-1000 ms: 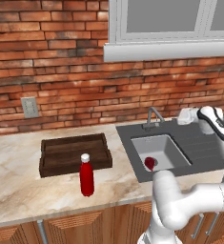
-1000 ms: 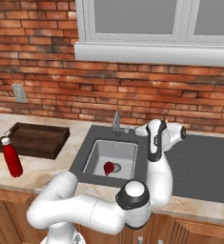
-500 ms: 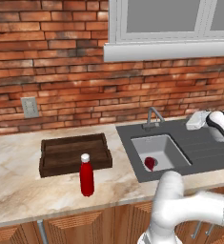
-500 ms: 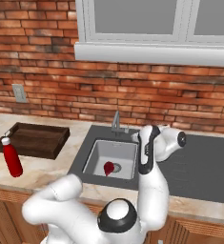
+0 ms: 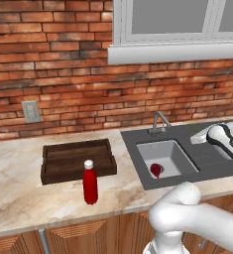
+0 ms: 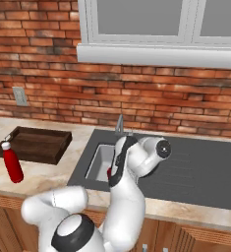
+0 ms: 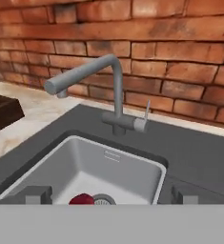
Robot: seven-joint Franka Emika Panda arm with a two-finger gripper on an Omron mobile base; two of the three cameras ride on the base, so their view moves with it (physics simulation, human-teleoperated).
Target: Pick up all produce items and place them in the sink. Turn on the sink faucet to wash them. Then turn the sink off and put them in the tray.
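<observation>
The two-finger gripper (image 7: 111, 196) is being held with tips wide apart, low in the hand view. The small dark-red rounded produce item (image 5: 156, 170) is lying in the light-grey rectangular sink (image 5: 175, 153), beside the drain.

red bottle (image 5: 90, 185) upright on counter (image 5: 19, 188) | wall outlet (image 5: 31, 111)

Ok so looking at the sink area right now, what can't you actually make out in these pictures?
- Produce item: in the hand view the grey bottom band cuts off its lower part.
- Drain: the same band cuts it off.
- Sink: in the right base view the arm covers most of the basin.
- Faucet: in the left base view its side lever is too small to read.
- Tray: the bottle overlaps its near corner.
</observation>
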